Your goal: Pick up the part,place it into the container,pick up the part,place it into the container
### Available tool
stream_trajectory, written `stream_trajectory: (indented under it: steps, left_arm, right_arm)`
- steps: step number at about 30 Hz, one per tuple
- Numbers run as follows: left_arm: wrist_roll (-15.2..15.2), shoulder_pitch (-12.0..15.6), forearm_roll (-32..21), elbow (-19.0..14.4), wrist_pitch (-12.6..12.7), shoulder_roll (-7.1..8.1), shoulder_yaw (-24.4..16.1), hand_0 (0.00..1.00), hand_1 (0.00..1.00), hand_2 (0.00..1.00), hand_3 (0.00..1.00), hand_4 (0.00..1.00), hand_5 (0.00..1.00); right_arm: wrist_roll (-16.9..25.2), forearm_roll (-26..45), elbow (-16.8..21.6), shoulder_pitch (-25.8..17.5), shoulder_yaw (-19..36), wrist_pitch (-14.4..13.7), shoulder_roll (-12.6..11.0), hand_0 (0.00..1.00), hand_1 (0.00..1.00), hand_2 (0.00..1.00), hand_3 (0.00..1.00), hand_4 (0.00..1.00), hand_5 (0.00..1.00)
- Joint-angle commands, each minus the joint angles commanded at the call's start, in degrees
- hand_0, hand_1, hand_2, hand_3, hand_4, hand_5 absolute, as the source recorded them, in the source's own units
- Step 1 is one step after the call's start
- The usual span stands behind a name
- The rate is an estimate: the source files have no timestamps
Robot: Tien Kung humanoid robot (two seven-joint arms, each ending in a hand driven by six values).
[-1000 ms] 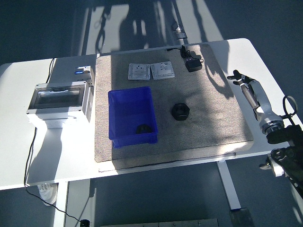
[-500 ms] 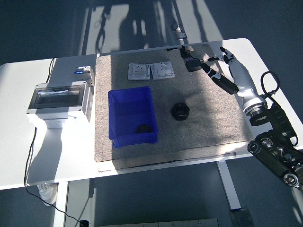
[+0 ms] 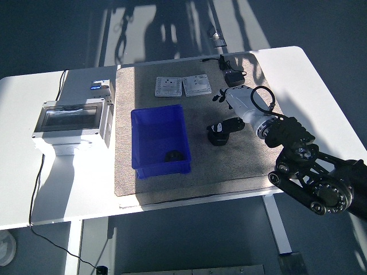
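The right hand [image 3: 228,117] is out over the middle of the mat, its white shell tilted down and its dark fingers [image 3: 230,124] open. The fingers overlap the black part's upper right side in view and have not closed around it, but from here I cannot tell whether they rest against it or are held above it. The part sits flat on the grey mat [image 3: 269,143], just right of the blue container [image 3: 160,140]. Behind the hand, the right arm [image 3: 309,172] runs back to the lower right, black and jointed, with a loop of cable at the wrist.

The container stands open on the mat's left half, and a second black part [image 3: 172,155] lies inside it near the front right corner. Beyond the container, two white socket plates [image 3: 183,86] lie side by side near the mat's far edge, and a black power adapter [image 3: 234,75] with its cord lies to their right. On the white worktop [image 3: 23,149], left of the mat, stands a grey enclosure box [image 3: 71,123] with a clear lid.
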Motion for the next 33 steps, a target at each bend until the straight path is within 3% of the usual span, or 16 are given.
stream_trajectory:
  steps: [12, 25, 33]
  left_arm:
    - [0.0, -0.1, 0.3, 0.0, 0.0, 0.19, -0.2, 0.604, 0.287, 0.481, 0.605, 0.625, 0.855]
    - [0.2, -0.2, 1.4, 0.0, -0.3, 0.32, -0.4, 0.604, 0.286, 0.477, 0.603, 0.624, 0.854]
    - [0.3, -0.2, 1.8, 0.0, -0.3, 0.31, -0.6, 0.604, 0.285, 0.477, 0.604, 0.625, 0.855]
  right_arm:
    - [-0.6, 2.7, -6.3, 0.9, -4.0, 1.6, 2.3, 0.998, 0.998, 0.998, 0.998, 0.998, 0.366]
    - [1.1, 4.5, -13.2, 1.1, -6.1, -3.2, 4.4, 0.998, 0.998, 0.998, 0.998, 0.998, 0.379]
    - [0.2, 6.4, -14.3, 0.6, -8.3, -5.3, 5.2, 0.998, 0.984, 0.998, 0.998, 0.998, 0.378]
